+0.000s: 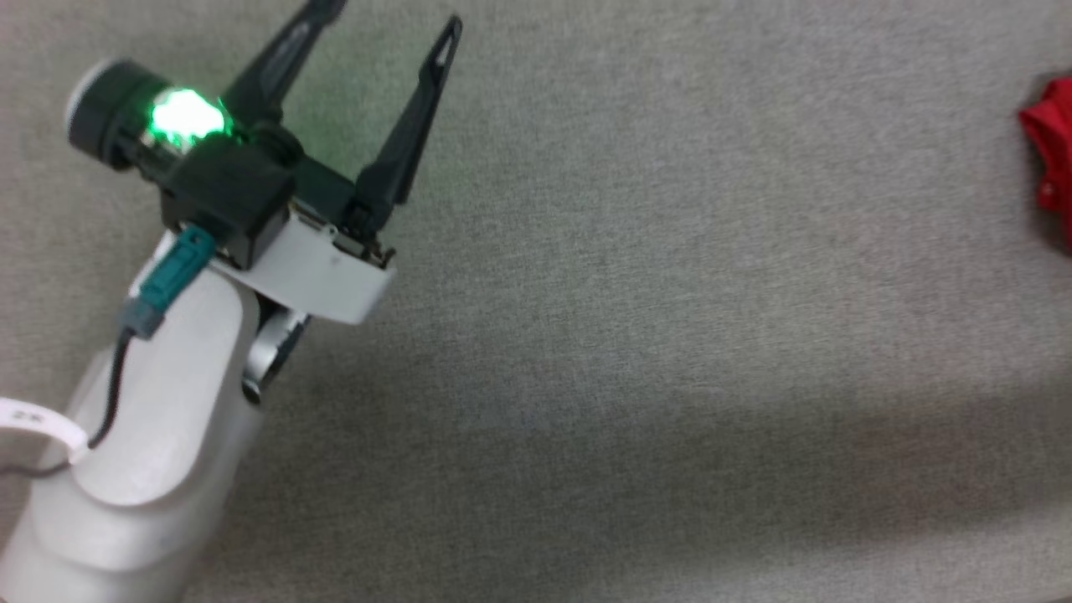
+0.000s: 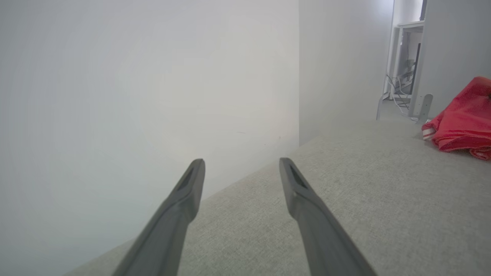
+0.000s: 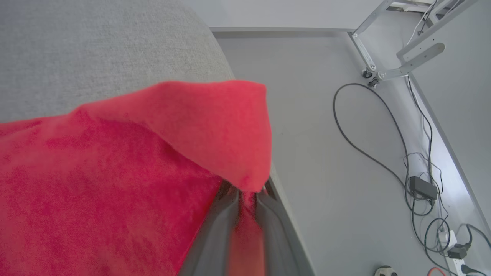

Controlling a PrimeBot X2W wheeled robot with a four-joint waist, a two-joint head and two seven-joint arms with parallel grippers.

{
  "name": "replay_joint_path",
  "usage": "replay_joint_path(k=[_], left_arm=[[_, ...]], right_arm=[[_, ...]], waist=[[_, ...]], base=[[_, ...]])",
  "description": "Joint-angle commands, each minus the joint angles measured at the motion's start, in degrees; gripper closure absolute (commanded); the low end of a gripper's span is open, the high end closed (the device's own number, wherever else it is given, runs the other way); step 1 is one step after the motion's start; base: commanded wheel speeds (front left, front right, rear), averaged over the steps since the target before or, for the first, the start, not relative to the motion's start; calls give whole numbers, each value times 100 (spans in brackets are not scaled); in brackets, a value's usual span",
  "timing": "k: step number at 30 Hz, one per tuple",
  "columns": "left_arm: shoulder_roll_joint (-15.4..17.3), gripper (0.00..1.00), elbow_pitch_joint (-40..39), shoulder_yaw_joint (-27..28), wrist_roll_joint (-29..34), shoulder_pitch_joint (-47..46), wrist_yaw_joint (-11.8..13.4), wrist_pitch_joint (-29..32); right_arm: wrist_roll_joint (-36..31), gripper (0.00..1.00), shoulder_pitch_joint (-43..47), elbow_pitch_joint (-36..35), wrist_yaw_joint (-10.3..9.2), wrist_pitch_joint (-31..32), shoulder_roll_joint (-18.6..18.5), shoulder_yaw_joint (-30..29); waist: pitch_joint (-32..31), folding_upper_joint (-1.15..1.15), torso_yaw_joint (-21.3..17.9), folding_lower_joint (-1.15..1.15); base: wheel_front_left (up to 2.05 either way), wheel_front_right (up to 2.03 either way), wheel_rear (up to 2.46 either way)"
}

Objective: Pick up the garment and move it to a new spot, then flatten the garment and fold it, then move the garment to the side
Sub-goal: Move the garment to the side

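– Red garment (image 3: 115, 180) right up against the right wrist camera: what has hold of it?
– The right gripper (image 3: 248, 199). Its two dark fingers (image 3: 216, 235) are clenched on a fold of the red cloth, which runs down between them and flops over their tips.
– And the other arm?
– Its pale forearm (image 1: 151, 435) rises from the lower left of the head view and leans up and to the right. A green light (image 1: 188, 117) glows at the wrist, and a teal connector (image 1: 172, 280) sits just below it. The left gripper (image 1: 389, 17) points up that view, released and spread wide, with nothing between its two prongs, above bare worktop (image 1: 670, 335).
– Where is the garment from there?
– Bunched at the right edge of the head view, well apart from the left gripper. From the left wrist it shows as a red heap at the far right, with a bit of white-and-red striped trim (image 2: 427, 132) at its left end.
– The surface?
– Grey woven cloth, lying flat. In the right wrist view the garment sits at its rim, beside the drop to the floor (image 3: 326, 153).
– And the room?
– A pale wall (image 2: 134, 96) stands beyond the worktop's far edge. On the grey floor, black cables (image 3: 368, 153) loop toward a power strip (image 3: 454, 260), near a metal frame (image 3: 402, 65).
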Motion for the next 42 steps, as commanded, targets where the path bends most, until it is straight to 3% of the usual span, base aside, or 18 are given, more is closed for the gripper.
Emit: replay_joint_path(k=[1,8,16,17,18,19,28,37,42], left_arm=[[45,0,-27,-29,-7,-145,10,8],[103,0,-66,-78,63,-305,30,11],[189,0,-165,-38,80,-228,138,11],[196,0,-175,-25,84,-201,163,8],[198,0,-164,-15,70,-156,193,3],[194,0,-138,-7,47,-108,207,-1],[-148,0,166,103,-218,578,369,-32],[-662,0,696,517,-487,1770,473,-37],[-842,0,989,897,-546,2394,474,-30]], right_arm=[[-115,100,-254,199,-6,-146,-13,92],[-645,100,-759,885,-6,-543,-59,566],[-620,100,-1224,1725,-6,-1078,173,673],[-568,73,-1239,1821,-6,-1043,220,702],[-536,22,-1254,1868,-6,-1044,252,758],[-511,0,-1303,1868,-6,-1140,236,797],[-322,0,-1007,1480,-6,-1854,249,1586],[629,0,94,481,-6,-2523,918,2283],[781,0,786,81,-6,-2906,1335,2697]], waist=[[266,0,12,0],[389,0,41,0],[466,0,50,0],[451,0,45,0],[422,0,39,0],[379,0,38,0],[-462,0,249,0],[-1519,0,760,0],[-2078,0,1042,0]], base=[[0,0,0],[0,0,0],[0,0,0],[0,0,0],[0,0,0],[0,0,0],[0,0,0],[0,0,0],[0,0,0]])
